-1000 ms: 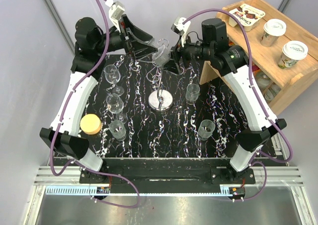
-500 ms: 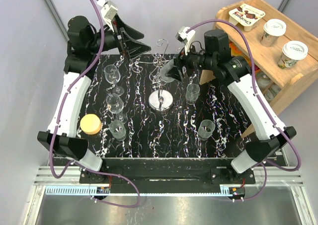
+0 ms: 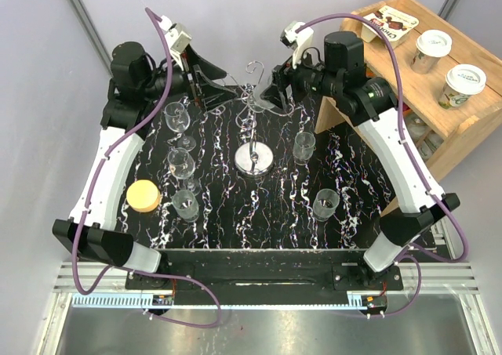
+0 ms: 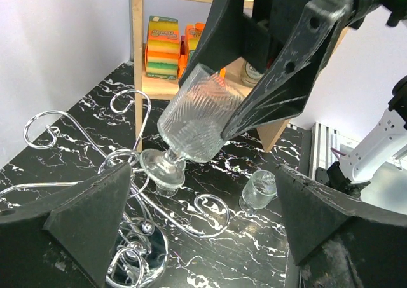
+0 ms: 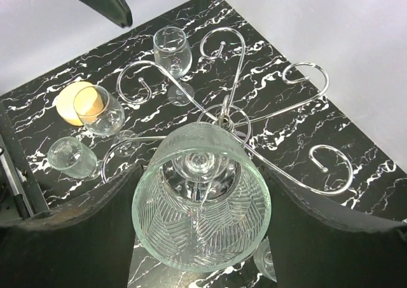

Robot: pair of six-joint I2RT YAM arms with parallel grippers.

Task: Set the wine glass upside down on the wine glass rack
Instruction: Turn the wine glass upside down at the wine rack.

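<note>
The wine glass (image 4: pixel 198 121), a clear ribbed goblet, hangs tilted over the wine glass rack (image 4: pixel 130 173), its foot (image 4: pixel 163 167) low and close to the chrome scroll arms. My right gripper (image 5: pixel 200 215) is shut on the bowl (image 5: pixel 202 218), whose open mouth faces the right wrist camera. Whether the foot touches the wire, I cannot tell. My left gripper (image 4: pixel 210 227) stands wide open, a little back from the glass, with nothing between its fingers. From above, the left gripper (image 3: pixel 210 85) and right gripper (image 3: pixel 273 95) flank the rack's top, and its disc base (image 3: pixel 253 160) stands mid-table.
Three glasses (image 3: pixel 177 118) (image 3: pixel 181 164) (image 3: pixel 186 204) stand at the left with a yellow disc (image 3: pixel 143 195) beside them. Two more glasses (image 3: pixel 303 145) (image 3: pixel 326 202) stand at the right. A wooden shelf (image 3: pixel 439 124) with cups is at the far right.
My left gripper has stayed wide open and drawn back slightly to the left. The right gripper keeps the glass and has shifted it over the rack's arms.
</note>
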